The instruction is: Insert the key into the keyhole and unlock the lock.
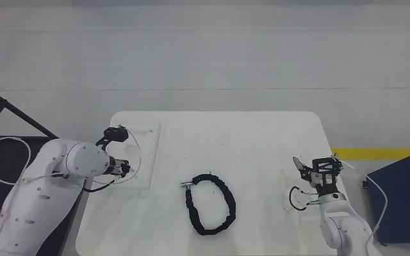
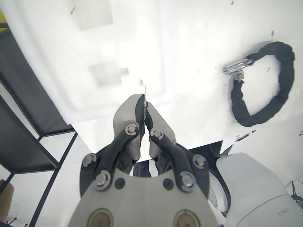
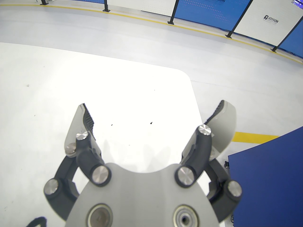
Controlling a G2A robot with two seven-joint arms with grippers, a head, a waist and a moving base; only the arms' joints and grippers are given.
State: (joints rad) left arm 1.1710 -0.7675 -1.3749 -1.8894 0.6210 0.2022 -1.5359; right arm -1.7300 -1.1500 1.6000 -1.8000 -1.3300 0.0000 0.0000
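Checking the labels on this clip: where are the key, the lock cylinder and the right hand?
key [image 2: 145,93], left wrist view, exposed blade tip.
lock cylinder [image 2: 236,65], left wrist view, metal barrel.
right hand [image 3: 153,105], right wrist view, midway between open fingertips.

Left arm [image 1: 64,163]: white rounded shells; thin white and black cables [image 1: 99,188] loop beside the wrist.
Right arm [image 1: 339,224]: white casing, black cable loop [image 1: 295,198] at the wrist.
Left gripper [image 2: 144,106]: grey plate, black links, silver clipped pins, grey fingers [image 2: 124,114] with ribbed black pads [image 2: 139,111].
Right gripper [image 3: 153,112]: same build.
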